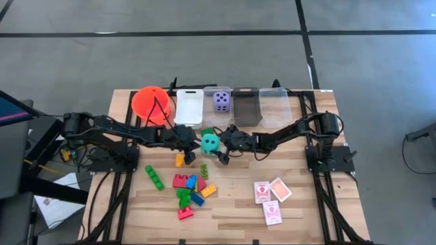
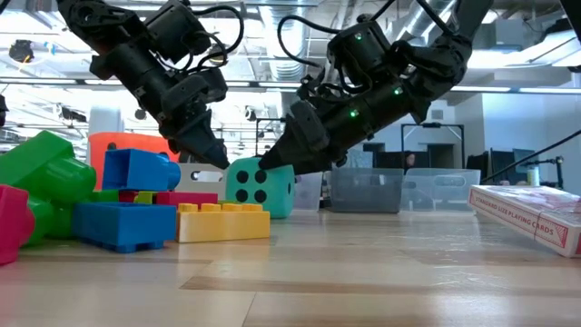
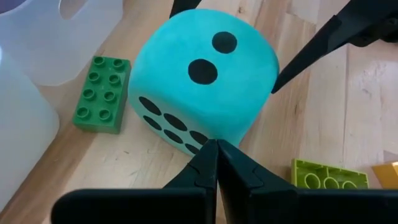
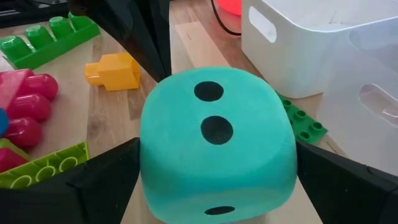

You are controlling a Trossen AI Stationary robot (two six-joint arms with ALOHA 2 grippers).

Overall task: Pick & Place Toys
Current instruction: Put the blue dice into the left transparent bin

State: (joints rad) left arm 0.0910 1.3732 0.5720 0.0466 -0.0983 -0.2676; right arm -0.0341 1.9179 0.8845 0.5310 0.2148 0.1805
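- While the left gripper (image 3: 216, 163) sits with fingers pressed together, tips touching the teal die (image 1: 209, 142), watch it: any nudge could shove the die sideways out of the other arm's hold.
- Right gripper (image 4: 217, 163) has its fingers spread around the die, one on each side; the die looks soft, so it may squash or twist on lift.
- Die rests on the table, near the green brick (image 3: 102, 94).
- Bins, left to right: orange bucket (image 1: 151, 104), contents unclear; white bin (image 1: 189, 106) looks empty; clear bin (image 1: 221, 116) holds the purple die (image 1: 221, 101); next dark grey bin and clear bin look empty.
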